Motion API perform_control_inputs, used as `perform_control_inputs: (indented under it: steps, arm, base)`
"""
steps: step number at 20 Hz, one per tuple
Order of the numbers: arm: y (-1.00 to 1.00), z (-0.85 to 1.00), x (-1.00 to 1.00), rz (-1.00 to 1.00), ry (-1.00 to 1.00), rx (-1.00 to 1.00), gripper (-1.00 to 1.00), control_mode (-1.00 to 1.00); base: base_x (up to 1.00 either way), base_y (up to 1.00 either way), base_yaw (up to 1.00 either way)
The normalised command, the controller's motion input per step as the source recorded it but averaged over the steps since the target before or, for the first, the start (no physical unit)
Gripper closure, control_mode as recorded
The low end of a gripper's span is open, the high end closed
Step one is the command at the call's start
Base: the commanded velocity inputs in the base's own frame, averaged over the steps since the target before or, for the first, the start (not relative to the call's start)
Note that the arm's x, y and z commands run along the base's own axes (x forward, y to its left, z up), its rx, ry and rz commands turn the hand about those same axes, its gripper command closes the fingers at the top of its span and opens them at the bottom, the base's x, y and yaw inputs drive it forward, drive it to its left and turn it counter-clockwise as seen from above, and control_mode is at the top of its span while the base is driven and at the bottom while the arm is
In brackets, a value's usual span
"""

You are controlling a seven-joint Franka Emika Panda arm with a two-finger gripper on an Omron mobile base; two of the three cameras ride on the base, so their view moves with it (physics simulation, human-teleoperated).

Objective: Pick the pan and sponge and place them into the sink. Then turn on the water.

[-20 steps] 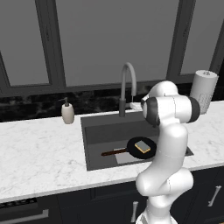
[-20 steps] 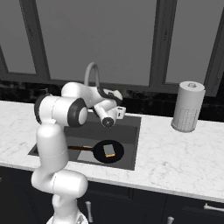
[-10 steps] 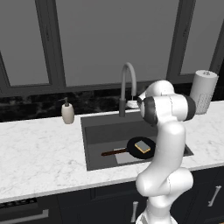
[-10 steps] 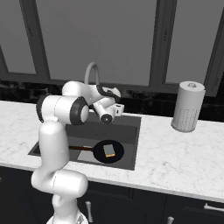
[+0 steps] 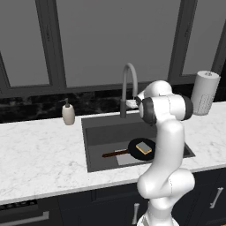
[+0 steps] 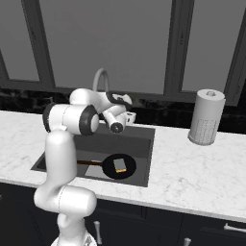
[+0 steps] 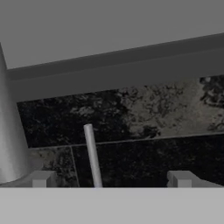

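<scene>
In the left base view the robot's white arm is covering the right edge of the pan [image 5: 140,149] and the right part of the sink [image 5: 101,132], while in the right base view it is hiding the sink's left end and the faucet's lower column. The gripper [image 7: 111,178] is showing its fingertips [image 7: 41,178] partly cut by the hand view's bottom edge. There the faucet's grey column is running off the left edge, and its thin lever [image 7: 92,155] is being cut off at the bottom.
</scene>
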Motion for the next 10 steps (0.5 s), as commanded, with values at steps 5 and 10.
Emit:
perform_control_inputs:
  steps: [5, 10]
  arm:
    - [0.01, 0.0, 0.17, 0.0, 0.0, 0.0, -1.0, -1.0]
    - [0.03, 0.0, 0.13, 0.0, 0.0, 0.0, -1.0, -1.0]
  base:
    - [0.0, 0.0, 0.0]
    - [0.0, 0.0, 0.0]
